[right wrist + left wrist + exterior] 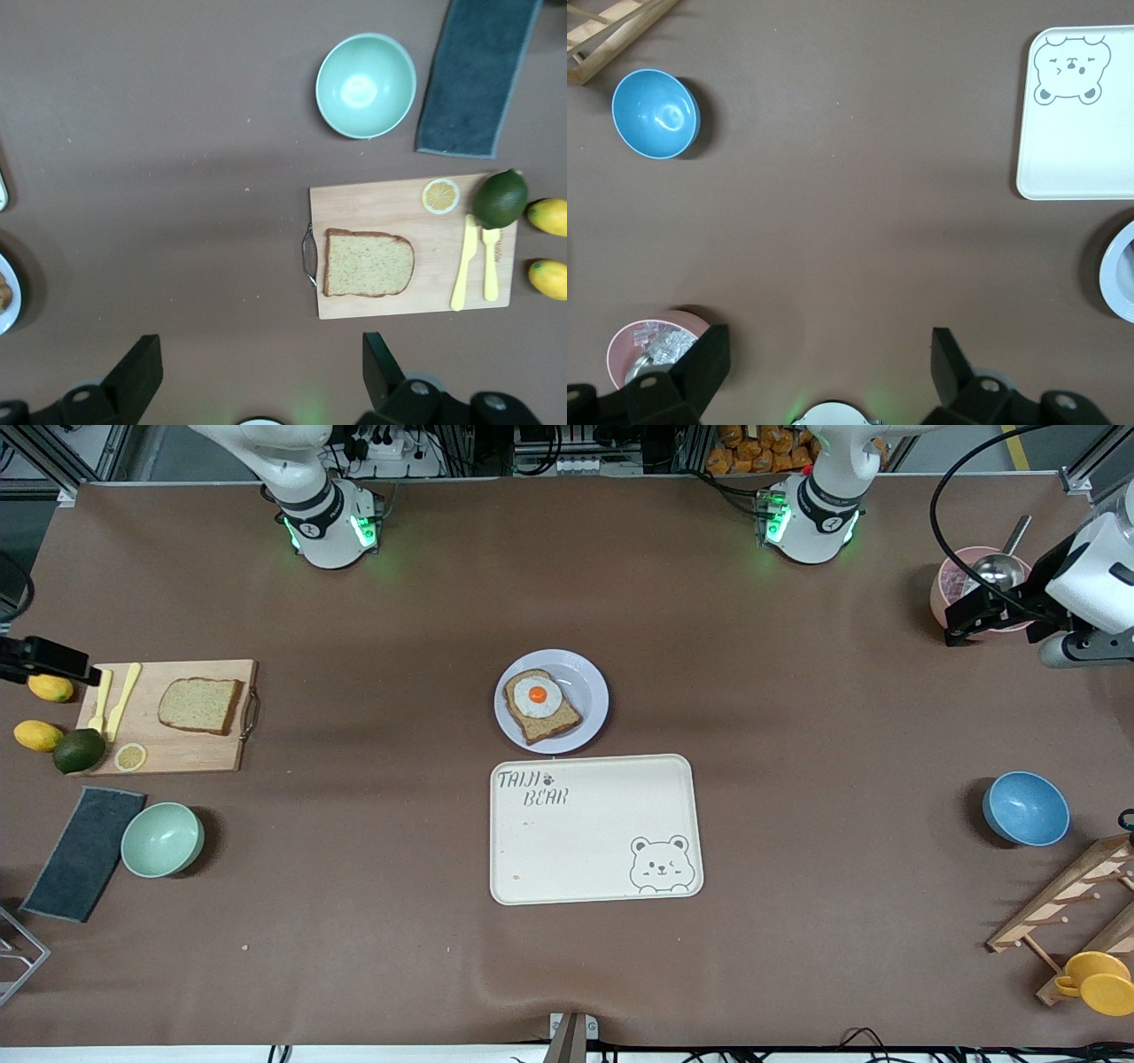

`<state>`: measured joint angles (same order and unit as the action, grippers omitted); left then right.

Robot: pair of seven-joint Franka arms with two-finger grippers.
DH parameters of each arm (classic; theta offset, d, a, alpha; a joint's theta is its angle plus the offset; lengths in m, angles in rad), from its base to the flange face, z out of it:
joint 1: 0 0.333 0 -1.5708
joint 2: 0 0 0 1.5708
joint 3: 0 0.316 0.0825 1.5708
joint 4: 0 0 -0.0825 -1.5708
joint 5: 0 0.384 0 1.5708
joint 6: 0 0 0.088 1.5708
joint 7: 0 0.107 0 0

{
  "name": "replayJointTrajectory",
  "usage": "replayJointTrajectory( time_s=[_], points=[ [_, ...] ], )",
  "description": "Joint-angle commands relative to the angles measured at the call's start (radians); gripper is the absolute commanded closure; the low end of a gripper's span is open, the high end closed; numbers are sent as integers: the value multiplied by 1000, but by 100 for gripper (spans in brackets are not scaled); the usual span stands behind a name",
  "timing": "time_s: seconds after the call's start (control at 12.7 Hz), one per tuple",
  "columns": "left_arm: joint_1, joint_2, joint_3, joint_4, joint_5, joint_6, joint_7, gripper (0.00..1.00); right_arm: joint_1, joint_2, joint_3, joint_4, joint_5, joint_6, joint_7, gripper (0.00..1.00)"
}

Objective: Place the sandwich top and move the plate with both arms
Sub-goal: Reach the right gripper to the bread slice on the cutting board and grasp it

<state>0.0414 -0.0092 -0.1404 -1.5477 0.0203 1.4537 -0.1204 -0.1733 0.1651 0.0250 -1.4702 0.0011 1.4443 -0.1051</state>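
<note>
Brown worktop [354,957], nothing done yet as far as I can judge. Sandwich top [200,705] lies flat on the wooden cutting board [190,757] toward the right arm's end, beside a yellow knife & fork [115,701], untouched. Plate [589,691] sits mid-worktop w/ the egg-topped slice [540,704] on it, just beside the cream bear tray [611,824], which is nearer the front camera.

Right gripper [257,372] hangs high over bare worktop near the board, jaws spread wide, holding nothing. Left gripper [828,367] is up near the pink bowl [633,347] at its own end, also spread, empty.

Left to do, by my read: pick the sandwich top, set it on the egg slice, then both arms shift the plate, prob. onto the tray.
</note>
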Motion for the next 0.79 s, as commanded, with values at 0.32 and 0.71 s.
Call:
replayJointTrajectory(
  time_s=[0.32, 0.71],
  points=[
    [5, -20, -2, 0, -10, -22, -4, 0, -87, 175, 6, 2, -72, -10, -4, 0],
    [3, -15, -2, 0, -8, -22, -7, 0, -224, 211, 6, -200, -79, 211, -49, 0]
  ],
)
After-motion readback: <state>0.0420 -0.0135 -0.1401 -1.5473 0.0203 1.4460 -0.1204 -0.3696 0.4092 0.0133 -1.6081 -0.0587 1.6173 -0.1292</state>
